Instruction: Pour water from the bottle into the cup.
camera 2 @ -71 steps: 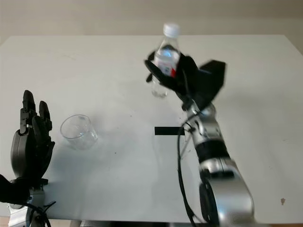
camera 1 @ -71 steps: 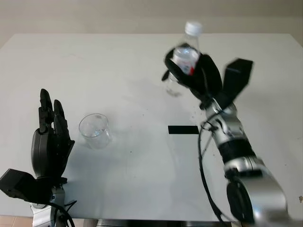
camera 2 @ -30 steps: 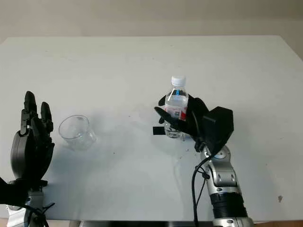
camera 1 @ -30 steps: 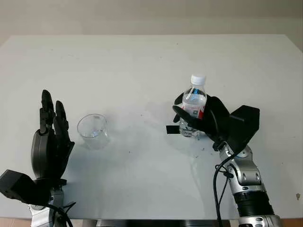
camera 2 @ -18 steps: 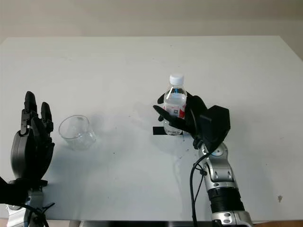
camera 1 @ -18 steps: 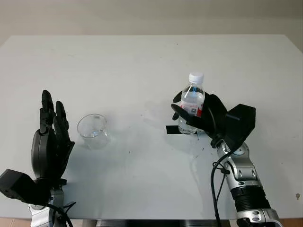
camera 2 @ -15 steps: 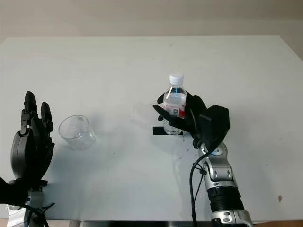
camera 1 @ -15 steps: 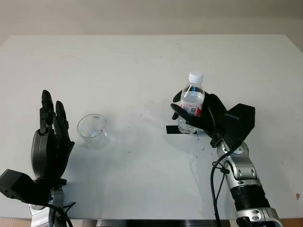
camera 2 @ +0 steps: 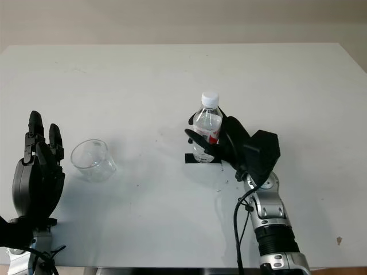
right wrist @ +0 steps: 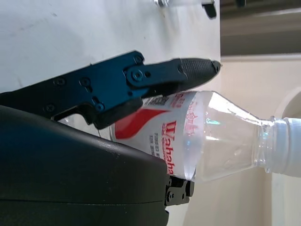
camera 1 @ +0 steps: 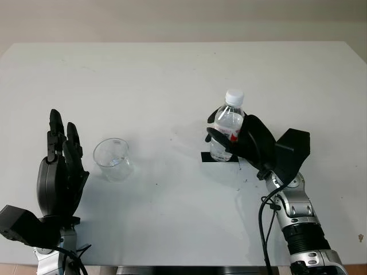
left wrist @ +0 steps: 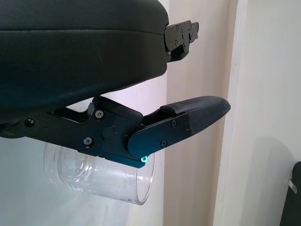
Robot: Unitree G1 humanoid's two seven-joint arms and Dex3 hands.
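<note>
Now, head views: right hand [camera 1: 243, 140] wrapped around capped bottle [camera 1: 225, 127], upright on black mark [camera 1: 215, 157], table [camera 1: 172, 74] centre-right; cup [camera 1: 113, 159] at its 9 o'clock, well apart | left hand [camera 1: 57, 177] open at 9 o'clock of cup | left wrist: cup [left wrist: 101, 181] beyond finger [left wrist: 188, 120] | right wrist: fingers [right wrist: 141, 77] clasp labelled bottle [right wrist: 207, 136].

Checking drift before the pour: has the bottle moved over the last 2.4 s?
Yes. The bottle, held in the right hand, came from beyond the black tape mark down to it. The cup stayed put.
</note>
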